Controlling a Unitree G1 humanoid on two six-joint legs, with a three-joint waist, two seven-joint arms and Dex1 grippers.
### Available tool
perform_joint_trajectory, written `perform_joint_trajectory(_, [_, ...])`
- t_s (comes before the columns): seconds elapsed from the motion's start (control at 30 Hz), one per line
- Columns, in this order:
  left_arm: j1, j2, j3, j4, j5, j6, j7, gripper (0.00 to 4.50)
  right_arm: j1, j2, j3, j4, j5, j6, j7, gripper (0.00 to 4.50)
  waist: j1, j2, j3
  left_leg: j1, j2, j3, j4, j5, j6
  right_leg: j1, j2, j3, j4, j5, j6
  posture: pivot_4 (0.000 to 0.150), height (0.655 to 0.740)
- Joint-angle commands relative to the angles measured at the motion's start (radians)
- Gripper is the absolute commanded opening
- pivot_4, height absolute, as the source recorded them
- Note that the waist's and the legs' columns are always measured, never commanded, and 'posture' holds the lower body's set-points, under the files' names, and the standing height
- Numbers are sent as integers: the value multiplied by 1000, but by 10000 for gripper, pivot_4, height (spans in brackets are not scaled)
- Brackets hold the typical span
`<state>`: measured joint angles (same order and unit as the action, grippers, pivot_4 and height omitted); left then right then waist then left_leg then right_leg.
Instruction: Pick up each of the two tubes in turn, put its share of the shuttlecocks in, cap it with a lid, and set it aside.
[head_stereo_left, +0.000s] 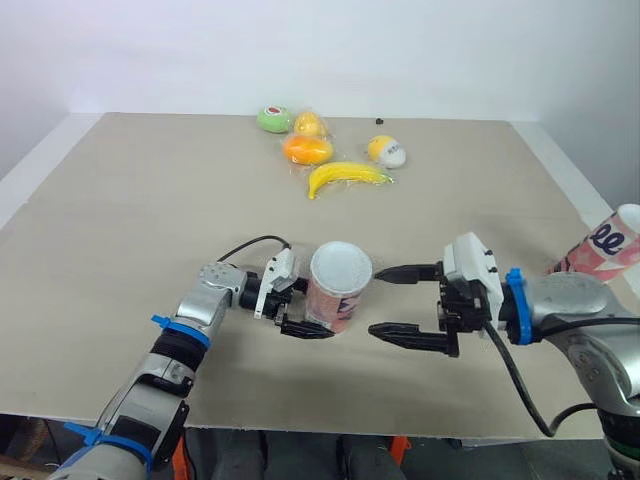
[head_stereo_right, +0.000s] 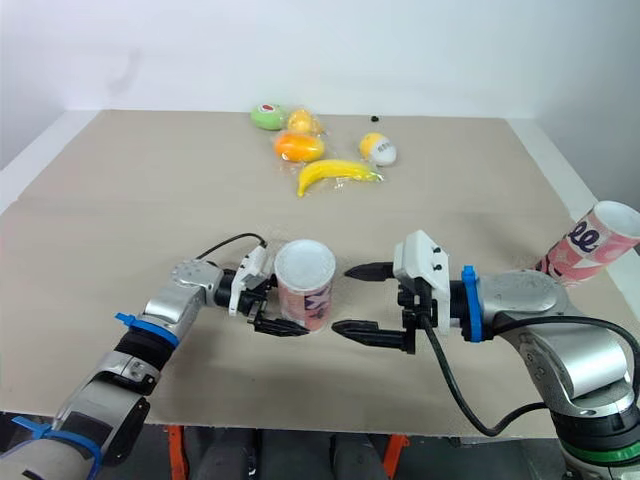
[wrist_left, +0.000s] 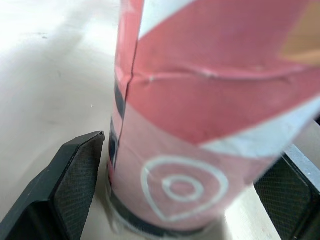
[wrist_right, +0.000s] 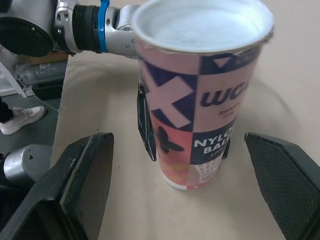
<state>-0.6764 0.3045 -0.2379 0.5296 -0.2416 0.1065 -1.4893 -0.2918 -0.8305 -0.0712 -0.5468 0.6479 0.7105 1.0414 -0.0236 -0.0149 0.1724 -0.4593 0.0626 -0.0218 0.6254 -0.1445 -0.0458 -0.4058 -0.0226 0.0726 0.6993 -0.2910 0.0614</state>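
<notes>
Tube (head_stereo_left: 335, 290) no. 1 stands upright a little in front of the tabletop centre, at roughly 6 o'clock from it. A white lid (head_stereo_left: 340, 268) is seated on its mouth, so the contents are hidden. The left claw (head_stereo_left: 303, 310) reaches in from the tube's 9 o'clock and holds it low on the wall, with one black finger on each side. The right claw (head_stereo_left: 376, 301) sits at the tube's 3 o'clock, just beside it and clear of it. Its jaws are spread wide and point at the tube.

Status, judged from this layout:
- Tube no. 1: capped. Filling and capping appear complete; setting it aside is still to do.
- Second tube (head_stereo_left: 605, 245): upright at the tabletop's right edge, at 3 o'clock and well apart from both claws. Whether it is filled or capped cannot be told, so its full cycle should be assumed outstanding.

Surface: flat, matt beige board. At 12 o'clock, well apart from the work area, lie from left to right a green fruit (head_stereo_left: 273, 119), an orange (head_stereo_left: 307, 149), a banana (head_stereo_left: 345, 177) and a yellow-and-white piece (head_stereo_left: 386, 150).

Room: plain white wall (head_stereo_left: 300, 50) behind the tabletop.
</notes>
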Motion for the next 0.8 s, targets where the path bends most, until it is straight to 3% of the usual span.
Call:
perform_joint_trajectory(0.03, [7, 48, 12, -63, -23, 22, -44, 44351, -30, 13, 26, -31, 16, -8, -13, 45000, 0, 0, 0, 0, 0, 0, 0, 0, 0, 0, 0, 0, 0, 0, 0, 1500, 6917])
perform_joint_trajectory(0.3, [19, 213, 84, -99, -50, 45, -78, 44351, -74, 45, 115, -1, -14, -37, -12, 45000, -2, -3, 2, 0, 0, 0, -1, 0, 0, -1, 0, -1, 0, -1, -1, 1500, 6917])
perform_joint_trajectory(0.5, [28, 291, 148, -259, -166, 205, -83, 44351, -107, 88, 185, 63, -75, -90, -11, 45000, 0, -5, 3, -1, 1, 0, -1, 0, 0, -1, 0, -1, 0, -1, -1, 1500, 6917])
perform_joint_trajectory(0.8, [32, 230, 133, -397, -236, 295, -8, 44351, -125, 116, 191, 127, -110, -142, -4, 45000, 1, -6, 4, -1, 1, 0, 0, 0, 0, 0, 0, -1, 0, 0, 0, 1500, 6917])
